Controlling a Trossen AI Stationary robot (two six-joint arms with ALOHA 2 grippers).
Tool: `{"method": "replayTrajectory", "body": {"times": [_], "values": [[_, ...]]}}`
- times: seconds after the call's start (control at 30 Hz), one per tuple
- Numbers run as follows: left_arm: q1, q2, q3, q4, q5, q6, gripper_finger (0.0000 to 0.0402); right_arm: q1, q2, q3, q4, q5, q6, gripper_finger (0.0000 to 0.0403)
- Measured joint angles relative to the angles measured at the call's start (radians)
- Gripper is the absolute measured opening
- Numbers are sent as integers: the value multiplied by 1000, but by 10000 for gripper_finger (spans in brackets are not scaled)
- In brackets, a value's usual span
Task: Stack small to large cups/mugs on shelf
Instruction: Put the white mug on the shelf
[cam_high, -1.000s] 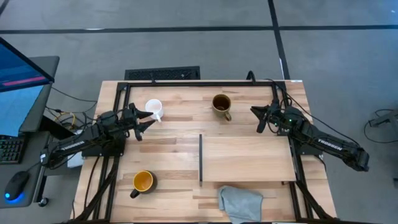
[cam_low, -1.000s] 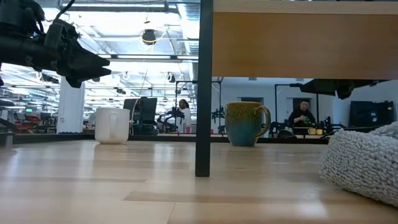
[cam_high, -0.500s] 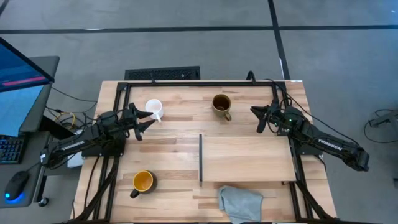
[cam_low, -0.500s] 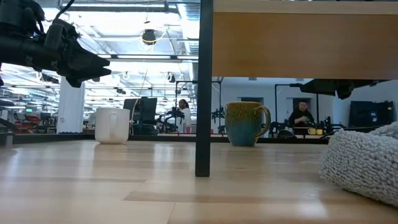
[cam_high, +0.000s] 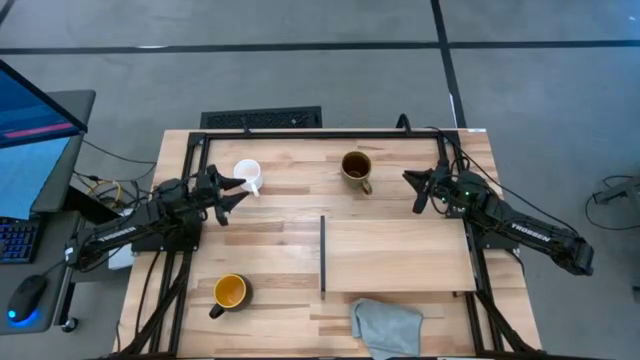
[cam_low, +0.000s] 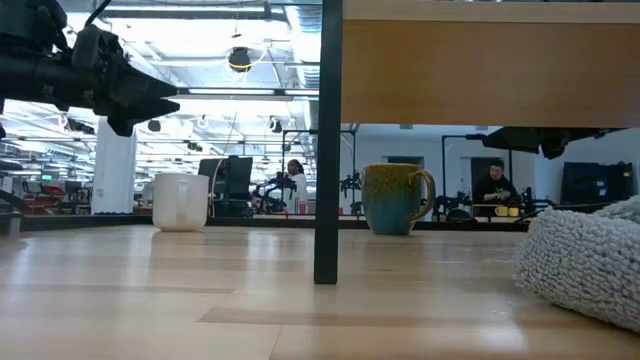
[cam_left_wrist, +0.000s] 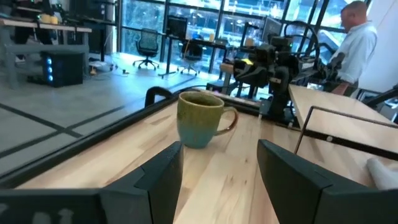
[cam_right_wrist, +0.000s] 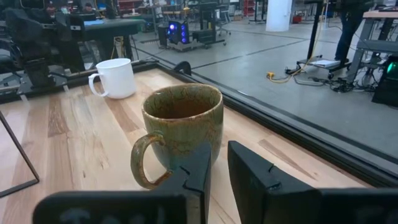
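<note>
Nothing stacked yet: shelf (cam_high: 400, 255) bare, white mug (cam_high: 247, 174), olive mug (cam_high: 355, 167), black mug (cam_high: 229, 292) at 11, 12, 7 o'clock; left tool (cam_high: 232, 190), right tool (cam_high: 415, 189) open, empty.

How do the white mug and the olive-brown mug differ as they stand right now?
The white mug is smaller and plain white; the olive-brown mug is larger, speckled, with a dark inside. The white mug stands just ahead of the left gripper; the olive-brown mug stands nearer the table's middle, farther from the right gripper. Both are upright on the table, empty and not yet on the shelf.
</note>
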Motion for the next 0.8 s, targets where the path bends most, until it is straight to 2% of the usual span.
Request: {"method": "replayTrajectory", "body": {"times": [0.2,0.43,0.6,0.8], "values": [[0,0,0,47,26,9,197,0,0,0,5,2,-98,76],[0,0,8,106,116,34,197,0,0,0,-9,0,-88,76],[0,22,100,21,107,84,197,0,0,0,-9,0,-85,76],[0,133,236,-107,107,90,197,0,0,0,-9,0,-66,76]]}}
